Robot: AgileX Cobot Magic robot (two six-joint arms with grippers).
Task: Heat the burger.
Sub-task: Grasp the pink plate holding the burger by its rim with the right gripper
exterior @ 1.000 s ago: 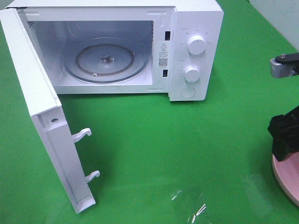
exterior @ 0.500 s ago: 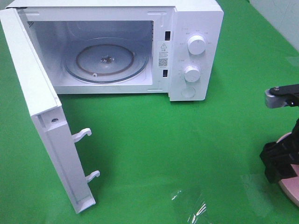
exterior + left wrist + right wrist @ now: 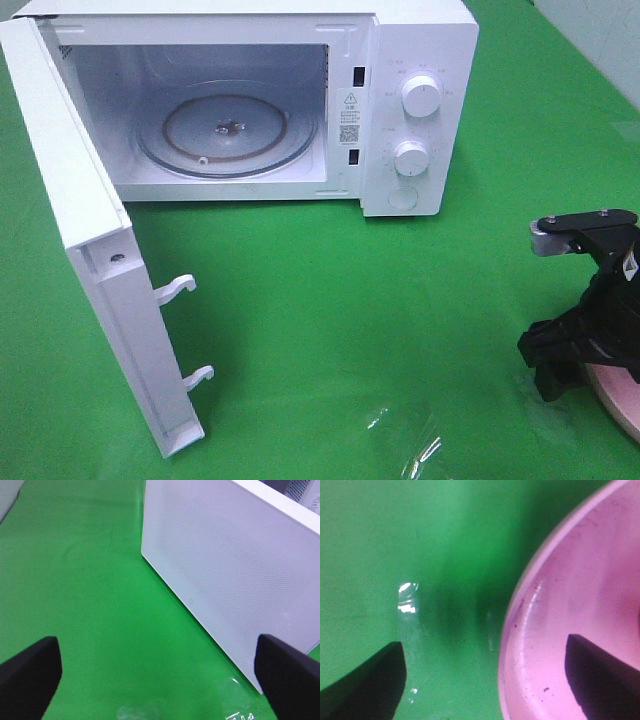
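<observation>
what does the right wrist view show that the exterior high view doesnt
Only the right wrist view: the right hand is open and astride the rim of the pink plate. One fingertip is over the plate's inside, the other over the green cloth. Dark specks show on the plate.
Only the exterior high view: the white microwave with its door swung open, the bare glass turntable and two knobs.
Both: the plate's edge, the cloth and the right hand.
</observation>
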